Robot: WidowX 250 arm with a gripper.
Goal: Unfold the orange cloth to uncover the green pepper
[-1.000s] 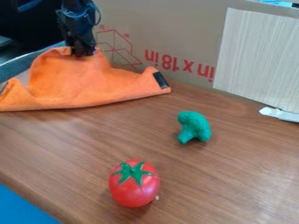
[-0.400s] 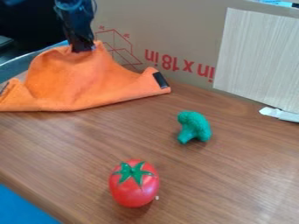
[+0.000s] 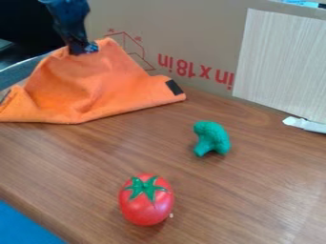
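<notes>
At the upper left, the black gripper [image 3: 83, 50] is shut on the top edge of an orange cloth [image 3: 96, 88]. The cloth's upper part is lifted into a raised fold, while its lower edge rests on the wooden table [image 3: 255, 190]. A green toy broccoli [image 3: 211, 138] lies right of centre, to the right of the cloth and below it. Nearer the front, a red toy tomato [image 3: 146, 205] with a green star-shaped top sits on the table, well apart from the gripper.
A cardboard panel [image 3: 185, 38] with red print stands behind the table. Against it at the right is a pale wood-grain board [image 3: 283, 62], with a white strip [image 3: 305, 125] at its foot. Something blue [image 3: 25, 226] lies beyond the table's front left edge.
The gripper has risen a little and shifted left, drawing the cloth's top edge with it. The folds in the cloth have changed shape; the broccoli and tomato have stayed put.
</notes>
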